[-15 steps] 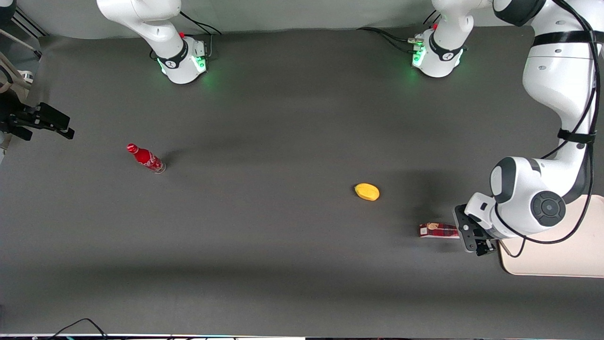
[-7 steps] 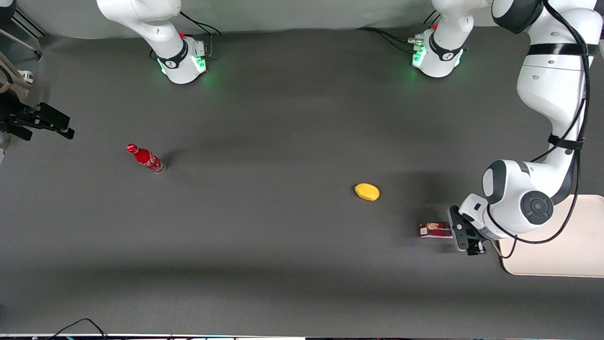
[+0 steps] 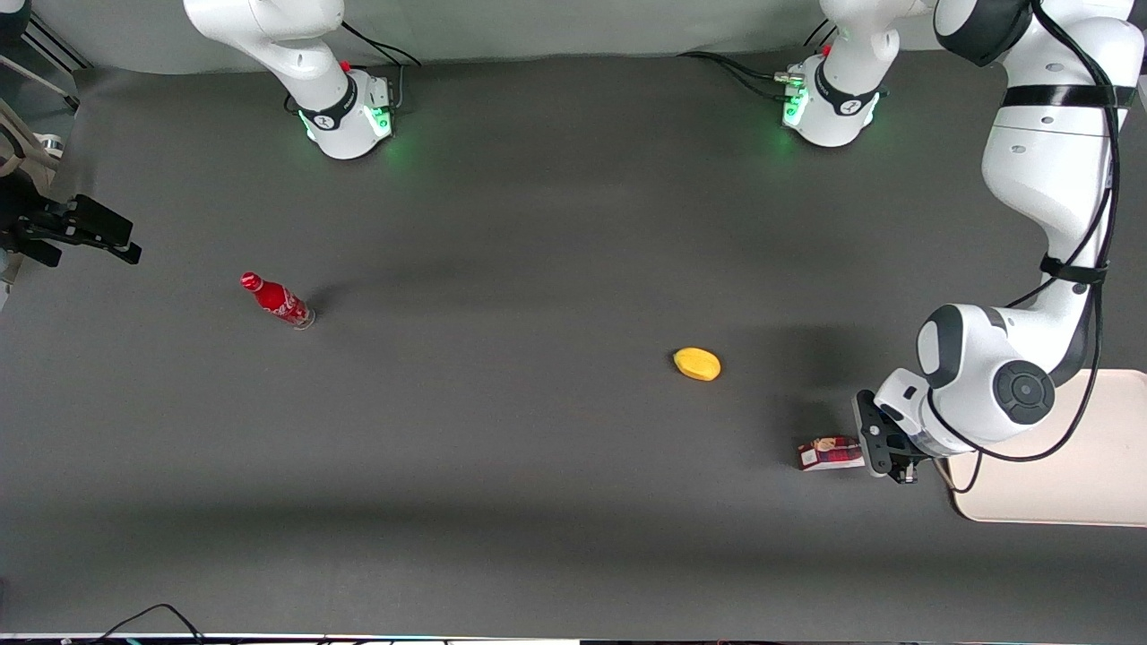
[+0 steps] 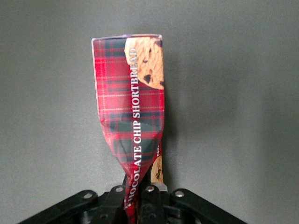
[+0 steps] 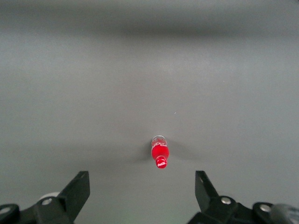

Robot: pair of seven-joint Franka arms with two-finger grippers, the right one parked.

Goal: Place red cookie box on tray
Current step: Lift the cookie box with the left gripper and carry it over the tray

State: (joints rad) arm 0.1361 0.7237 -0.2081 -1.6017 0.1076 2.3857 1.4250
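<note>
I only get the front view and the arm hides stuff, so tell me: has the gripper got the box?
Observer: Yes. In the left wrist view the gripper, which is beside the tray, is shut on one end of the box.
Operator: Is the box okay?
Observer: Not quite. It is squashed thin and twisted where it is pinched.
Operator: What cookies are they?
Observer: The side reads "Chocolate Chip Shortbread".
</note>
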